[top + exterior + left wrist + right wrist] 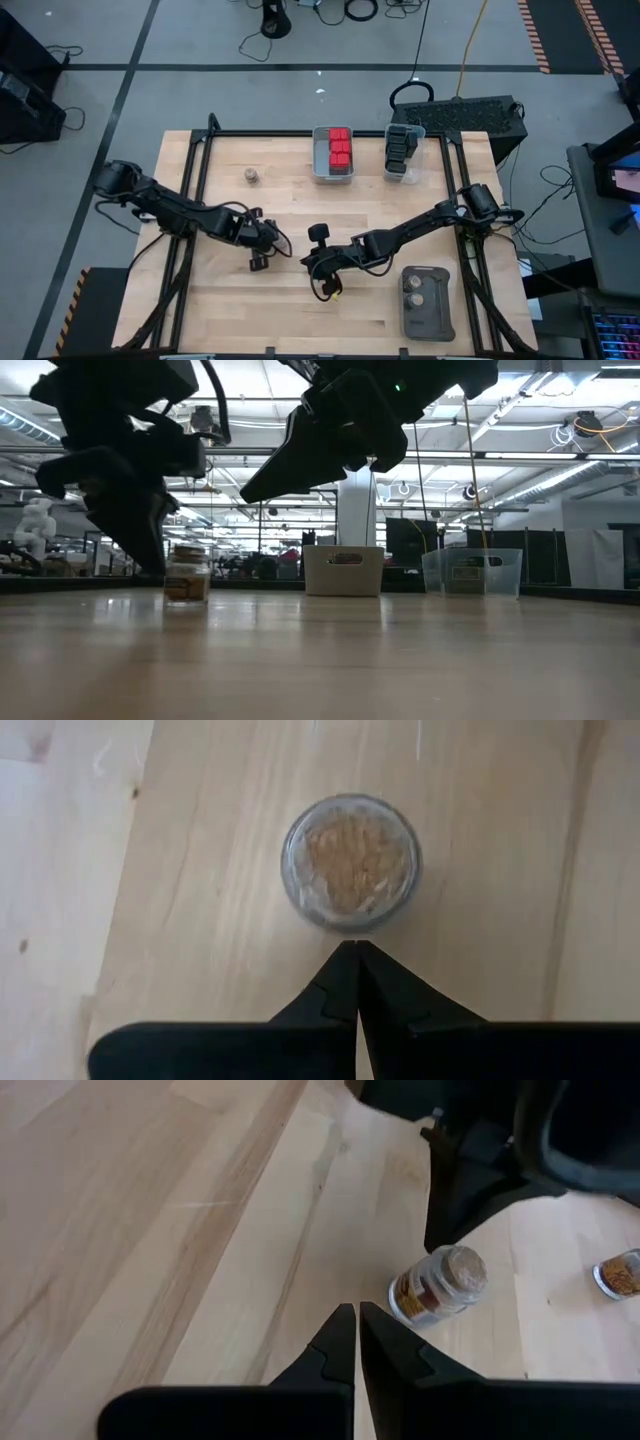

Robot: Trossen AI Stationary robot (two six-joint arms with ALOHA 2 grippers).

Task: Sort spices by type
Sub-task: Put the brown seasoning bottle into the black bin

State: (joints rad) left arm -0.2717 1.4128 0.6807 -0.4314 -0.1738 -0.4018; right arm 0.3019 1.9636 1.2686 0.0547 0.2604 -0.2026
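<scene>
A round jar (350,862) stands on the bench (280,300) right under the left tool (356,948); only the left wrist view shows it, since the arm hides it from above. The high view shows another jar (251,176) alone at far left, red spices (339,150) in a grey bin (319,152), black ones (401,148) in a clear bin (389,165), and two jars (418,294) on the near-right tray (425,320). Both tools, the right (357,1312) at bench centre, are closed and empty.
</scene>
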